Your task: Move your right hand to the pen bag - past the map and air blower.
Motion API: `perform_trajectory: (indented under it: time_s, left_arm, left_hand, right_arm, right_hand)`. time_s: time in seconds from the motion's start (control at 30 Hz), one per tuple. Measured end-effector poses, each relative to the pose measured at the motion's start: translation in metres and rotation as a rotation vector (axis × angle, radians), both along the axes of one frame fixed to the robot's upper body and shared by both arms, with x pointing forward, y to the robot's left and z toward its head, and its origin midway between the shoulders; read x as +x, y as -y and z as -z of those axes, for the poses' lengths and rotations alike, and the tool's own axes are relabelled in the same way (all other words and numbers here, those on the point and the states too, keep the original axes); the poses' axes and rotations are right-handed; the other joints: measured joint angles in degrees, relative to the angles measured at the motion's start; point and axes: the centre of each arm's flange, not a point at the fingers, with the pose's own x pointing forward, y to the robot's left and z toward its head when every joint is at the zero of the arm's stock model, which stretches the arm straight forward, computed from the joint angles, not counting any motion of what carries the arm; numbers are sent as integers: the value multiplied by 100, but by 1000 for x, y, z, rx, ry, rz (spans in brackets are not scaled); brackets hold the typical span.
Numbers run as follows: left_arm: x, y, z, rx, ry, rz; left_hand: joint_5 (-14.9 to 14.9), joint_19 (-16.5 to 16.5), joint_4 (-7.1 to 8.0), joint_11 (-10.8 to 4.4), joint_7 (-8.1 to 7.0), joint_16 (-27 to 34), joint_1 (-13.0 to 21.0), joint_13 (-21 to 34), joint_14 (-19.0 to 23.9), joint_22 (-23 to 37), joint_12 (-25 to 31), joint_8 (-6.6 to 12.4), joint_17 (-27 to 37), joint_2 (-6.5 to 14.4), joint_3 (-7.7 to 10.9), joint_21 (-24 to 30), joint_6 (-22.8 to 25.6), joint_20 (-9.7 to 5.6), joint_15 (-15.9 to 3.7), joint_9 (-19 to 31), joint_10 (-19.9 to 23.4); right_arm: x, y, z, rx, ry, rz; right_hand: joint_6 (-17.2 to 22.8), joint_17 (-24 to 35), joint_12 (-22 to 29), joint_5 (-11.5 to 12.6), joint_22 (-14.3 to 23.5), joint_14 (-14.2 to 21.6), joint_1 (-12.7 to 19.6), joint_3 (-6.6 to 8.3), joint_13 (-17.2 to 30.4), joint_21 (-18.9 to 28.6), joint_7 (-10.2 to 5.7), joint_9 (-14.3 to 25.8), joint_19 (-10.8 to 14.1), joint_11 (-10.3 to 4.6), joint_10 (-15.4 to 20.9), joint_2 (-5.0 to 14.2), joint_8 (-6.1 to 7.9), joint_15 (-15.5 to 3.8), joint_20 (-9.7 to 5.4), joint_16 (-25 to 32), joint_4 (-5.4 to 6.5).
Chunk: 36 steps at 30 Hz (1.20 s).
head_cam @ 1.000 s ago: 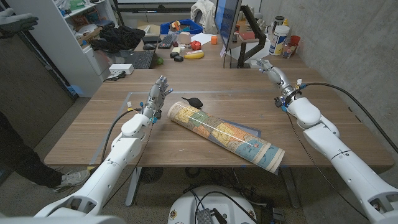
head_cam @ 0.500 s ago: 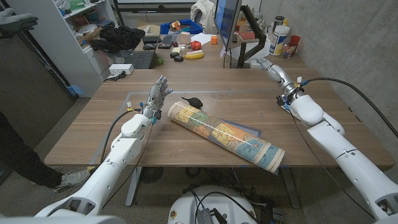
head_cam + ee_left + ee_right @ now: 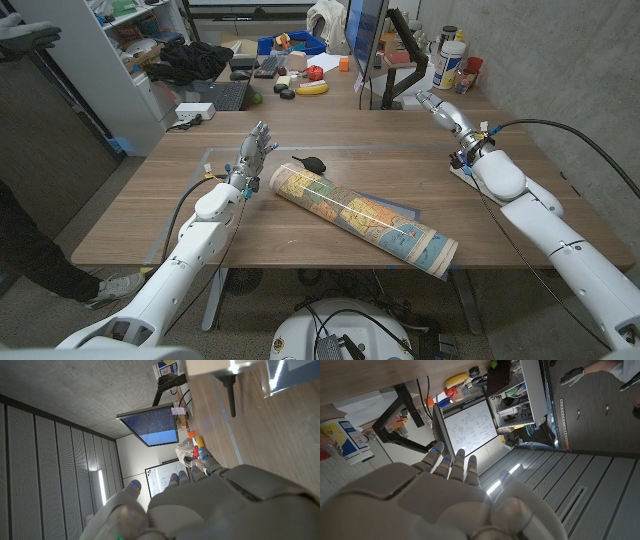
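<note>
the right hand (image 3: 437, 104) is at the far right corner of the table (image 3: 150, 220), fingers extended and holding nothing, well apart from the rolled map (image 3: 360, 216) lying diagonally mid-table. the small black air blower (image 3: 312, 161) sits just beyond the map's far end. the left hand (image 3: 254, 151) stands upright near that end, fingers spread, empty. i cannot tell where the pen bag is.
</note>
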Motion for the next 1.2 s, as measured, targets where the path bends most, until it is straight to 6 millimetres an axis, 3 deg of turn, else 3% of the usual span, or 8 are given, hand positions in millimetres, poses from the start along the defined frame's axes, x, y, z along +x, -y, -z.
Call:
perform_trajectory:
  time_s: [1.2]
  left_arm:
    - [-1, 2, 0, 3, -1, 2]
  left_hand:
    - [0, 0, 0, 0, 0, -1, 23, 0, 0, 0, 0, 0, 0, 23, 0, 0, 0, 0, 0, 0, 0]
  right_arm:
    - [-15, 18, -8, -129, 23, 158]
  right_hand:
    - [121, 0, 32, -21, -13, 103, 83, 24, 0, -44, -40, 0, 52, 10, 112, 39, 45, 0, 10, 0, -72]
